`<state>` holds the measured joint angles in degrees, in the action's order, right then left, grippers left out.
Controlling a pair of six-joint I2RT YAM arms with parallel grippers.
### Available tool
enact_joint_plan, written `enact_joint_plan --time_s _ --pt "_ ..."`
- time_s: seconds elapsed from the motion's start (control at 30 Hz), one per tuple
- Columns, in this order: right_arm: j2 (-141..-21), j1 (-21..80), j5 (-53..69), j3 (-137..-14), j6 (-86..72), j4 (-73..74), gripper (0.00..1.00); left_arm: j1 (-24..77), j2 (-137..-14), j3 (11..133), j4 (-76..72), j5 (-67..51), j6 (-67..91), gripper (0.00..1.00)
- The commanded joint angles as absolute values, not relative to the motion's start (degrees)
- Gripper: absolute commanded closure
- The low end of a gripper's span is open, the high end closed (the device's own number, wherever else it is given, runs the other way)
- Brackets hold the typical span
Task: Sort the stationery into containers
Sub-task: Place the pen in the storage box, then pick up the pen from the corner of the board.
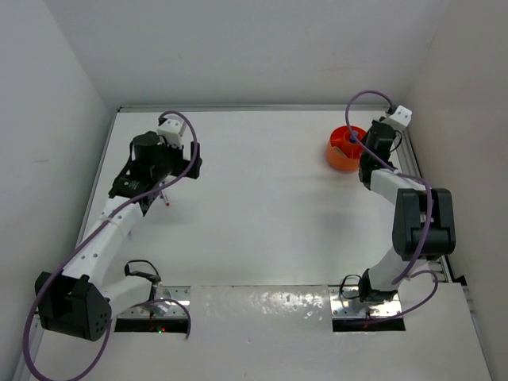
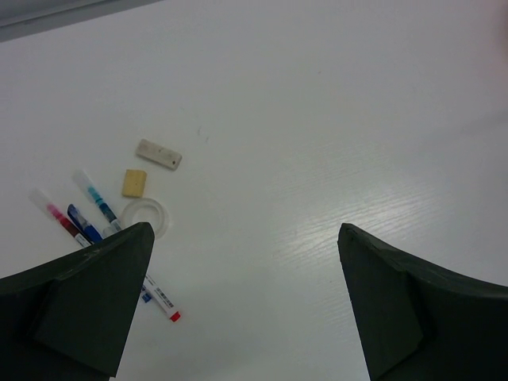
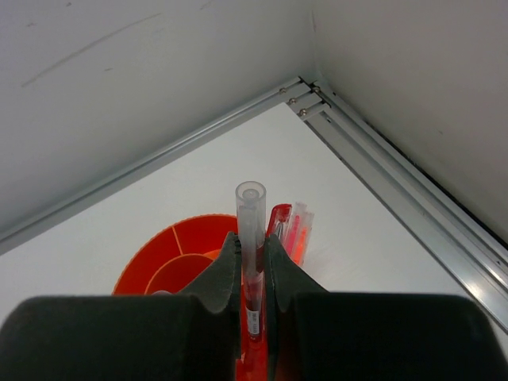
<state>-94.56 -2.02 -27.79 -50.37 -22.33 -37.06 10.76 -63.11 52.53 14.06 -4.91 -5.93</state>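
My right gripper [image 3: 252, 242] is pressed together on a clear pen [image 3: 250, 198]. The pen stands upright between the fingers, its capped end pointing up toward the wrist camera. Under it sits the orange tub [image 3: 159, 262], near the far right corner of the counter [image 1: 262, 214], with its inner dividers in view. Just right of the held pen, a red pen [image 3: 279, 216] and pink pens [image 3: 299, 226] show past the fingers. I cannot tell which compartment they are in.

My left gripper [image 2: 244, 234] is spread wide and holds nothing. It hangs over the left side of the counter, near the left edge.

The rest of the stationery lies loose on the counter by its left finger [image 2: 87, 302]:
- A beige block [image 2: 134, 182] lies close to a longer pale bar [image 2: 159, 154], the two apart.
- A clear ring [image 2: 145, 217] lies just beside the block.
- A teal pen [image 2: 97, 197], a blue pen [image 2: 83, 225] and a pink pen [image 2: 57, 216] lie side by side, roughly parallel. Their near ends are hidden behind the finger.
- A red-tipped pen [image 2: 163, 302] pokes out from under the same finger.
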Motion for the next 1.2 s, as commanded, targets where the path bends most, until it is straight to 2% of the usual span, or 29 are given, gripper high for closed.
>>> enact_joint_plan --time_s 0.0,0.53,0.63,0.67,0.7,0.8,0.9,0.97,1.0,1.1,1.17 --pt "-95.71 -2.02 -26.63 -50.19 -23.55 -40.17 1.00 9.93 -63.02 52.82 11.51 -5.10 -5.45 0.00" --pt "-95.71 -2.37 -23.56 -47.11 -24.52 -40.52 0.99 9.67 -62.49 52.56 10.99 -4.57 -6.33 0.00" --pt "-94.84 -2.37 -22.50 -47.55 -24.35 -38.50 0.74 9.67 -62.05 52.65 11.25 -4.39 -6.59 0.00" --pt "-94.66 -2.37 -22.06 -47.72 -24.26 -37.80 0.68 9.67 -61.96 52.73 11.34 -4.22 -6.59 0.00" --pt "-94.14 -2.37 -22.06 -47.81 -24.00 -36.75 0.55 9.58 -61.88 52.73 11.51 -3.87 -6.59 0.00" --pt "-92.12 -1.41 -22.24 -47.29 -22.15 -35.78 0.40 9.32 -61.70 53.17 11.78 -0.99 -6.07 0.00" --pt "-89.39 -0.53 -23.73 -46.50 -19.34 -34.81 0.33 8.53 -61.79 54.23 12.57 5.35 -2.91 0.03" --pt "-86.50 2.02 -24.52 -45.71 -17.32 -33.32 0.31 7.04 -61.87 54.67 13.09 6.06 -1.41 0.18" --pt "-85.70 3.59 -25.57 -45.36 -16.79 -33.22 0.30 6.60 -62.14 54.84 14.40 6.67 -1.15 0.20" --pt "-81.57 7.02 -27.68 -44.04 -13.37 -32.61 0.23 4.49 -65.28 57.73 22.03 10.10 -0.62 0.20" --pt "-79.90 9.39 -29.08 -43.68 -11.78 -31.91 0.22 1.87 -68.01 61.51 27.66 11.51 -1.31 0.15"
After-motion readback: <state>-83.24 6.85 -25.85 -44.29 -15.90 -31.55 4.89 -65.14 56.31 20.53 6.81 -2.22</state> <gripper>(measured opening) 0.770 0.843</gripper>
